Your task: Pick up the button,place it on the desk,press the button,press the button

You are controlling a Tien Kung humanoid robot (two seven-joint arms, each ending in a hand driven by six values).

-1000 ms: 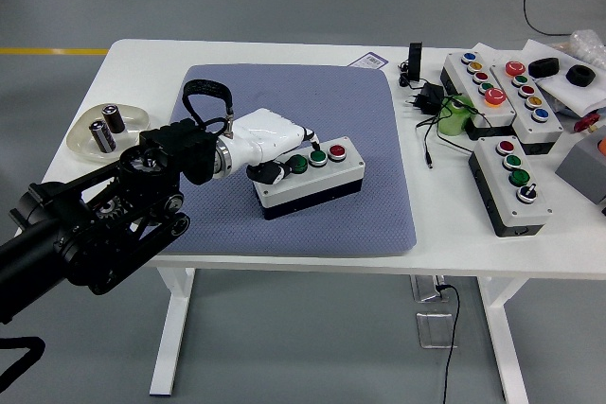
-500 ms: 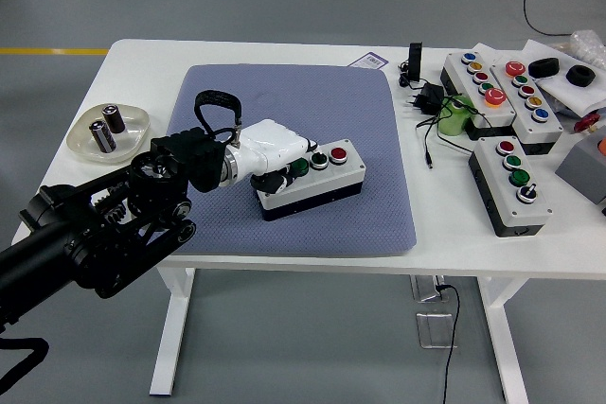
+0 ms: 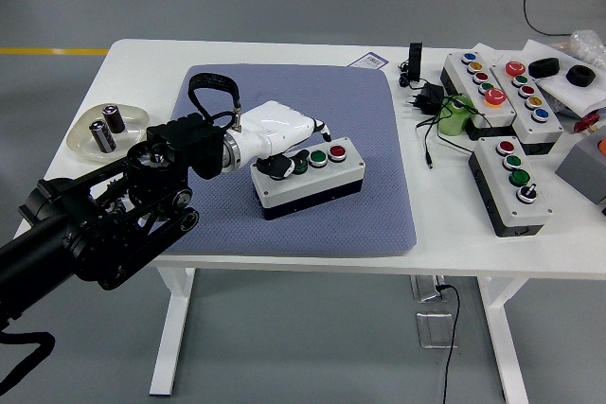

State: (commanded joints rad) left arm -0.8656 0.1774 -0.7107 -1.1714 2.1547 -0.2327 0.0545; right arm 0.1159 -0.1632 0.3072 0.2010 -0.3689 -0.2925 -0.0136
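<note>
Under the left hand (image 3: 284,137) sits the button box (image 3: 308,177), flat on the blue mat (image 3: 369,120), long axis running away to the hand's right. Hand covers the box's left end; dark fingertips (image 3: 276,168) curl down onto the top face beside the nearest green button (image 3: 299,164). Not clamped on the box: looks like a press pose, fingers together and bent, nothing held. Exact contact point is hidden by the white shell. Second green button (image 3: 319,155) and red button (image 3: 338,150) lie clear, just past the fingers.

Handling guess: rigid plastic enclosure, moderately heavy for its size, smooth sides so somewhat slippery; mat should stop it sliding under a push. If it needs moving, grip across the short width over the long sides, away from the button caps. Press straight down to avoid tipping.

Right hand not in view. More boxes (image 3: 511,182) well off to the right, untouched.
</note>
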